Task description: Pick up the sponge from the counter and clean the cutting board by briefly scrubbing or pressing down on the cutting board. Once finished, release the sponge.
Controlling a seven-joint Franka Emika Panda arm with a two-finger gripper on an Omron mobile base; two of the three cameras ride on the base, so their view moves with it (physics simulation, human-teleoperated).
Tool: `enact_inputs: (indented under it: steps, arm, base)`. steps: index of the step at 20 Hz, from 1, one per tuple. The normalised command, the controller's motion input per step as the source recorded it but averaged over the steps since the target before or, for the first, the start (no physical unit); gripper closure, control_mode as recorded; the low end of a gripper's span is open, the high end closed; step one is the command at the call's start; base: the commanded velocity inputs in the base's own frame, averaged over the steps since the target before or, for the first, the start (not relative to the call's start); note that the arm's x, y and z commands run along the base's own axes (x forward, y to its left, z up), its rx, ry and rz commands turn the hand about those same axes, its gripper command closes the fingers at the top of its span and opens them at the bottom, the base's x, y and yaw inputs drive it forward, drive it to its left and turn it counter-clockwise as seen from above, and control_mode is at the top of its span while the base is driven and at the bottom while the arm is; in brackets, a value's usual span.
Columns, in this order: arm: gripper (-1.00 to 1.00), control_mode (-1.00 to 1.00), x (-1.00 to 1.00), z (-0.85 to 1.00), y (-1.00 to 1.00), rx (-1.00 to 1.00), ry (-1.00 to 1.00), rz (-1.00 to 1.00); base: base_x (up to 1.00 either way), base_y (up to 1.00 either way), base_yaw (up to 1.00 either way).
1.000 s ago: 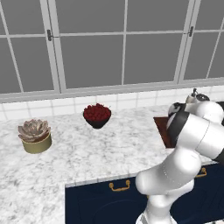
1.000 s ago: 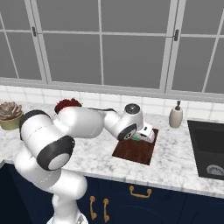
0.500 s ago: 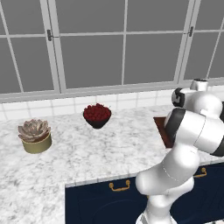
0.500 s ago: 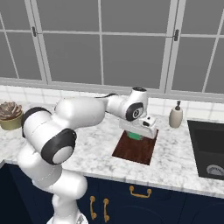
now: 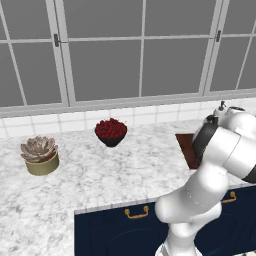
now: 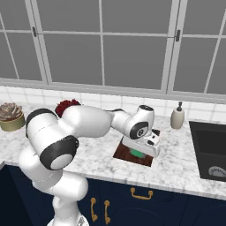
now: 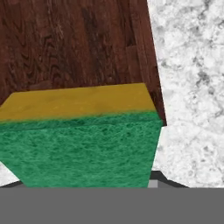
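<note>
Counter (image 6: 185,164) layout, right base view

Cutting board (image 6: 126,154) lies at centre; sponge (image 6: 137,153) on it. Fruit bowl (image 6: 65,106) at ten o'clock, potted plant (image 6: 10,116) at nine, soap bottle (image 6: 177,117) at two, sink (image 6: 211,148) at three.

The sponge (image 7: 83,140) has a green, fibrous layer and a mustard-yellow layer. The cutting board (image 7: 74,43) is dark reddish-brown with darker wood grain. The counter (image 5: 100,185) is white marble mottled with grey veins; the cabinet fronts (image 6: 167,207) below are navy with brass handles. On the left, a black bowl (image 5: 111,133) holds deep red fruit, and an olive pot (image 5: 41,156) carries a pinkish-grey succulent. On the right stand a beige soap bottle (image 6: 178,116) and a black sink (image 6: 212,150).
</note>
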Motion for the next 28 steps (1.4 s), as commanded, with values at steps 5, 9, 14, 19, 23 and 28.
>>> enact_inputs:
  steps: [5, 9, 14, 19, 23, 28]
  arm:
    - [1.00, -1.00, 0.12, -0.59, -0.20, 0.00, 0.03, 0.00]
    - [1.00, -1.00, 0.35, -0.58, -0.17, 0.02, 0.06, 0.02]
    - [1.00, -1.00, 0.55, -0.17, -0.19, 0.04, 0.09, 0.03]
    - [1.00, -1.00, 0.61, -0.09, -0.09, 0.01, 0.09, 0.01]
    - [1.00, -1.00, 0.52, -0.24, 0.00, 0.00, 0.02, 0.00]
    - [1.00, -1.00, -0.01, 0.08, -0.01, 0.00, -0.02, 0.00]
  base:
    - [0.00, 0.00, 0.00]
    - [0.00, 0.00, 0.00]
    - [0.00, 0.00, 0.00]
    - [0.00, 0.00, 0.00]
    - [0.00, 0.00, 0.00]
    - [0.00, 0.00, 0.00]
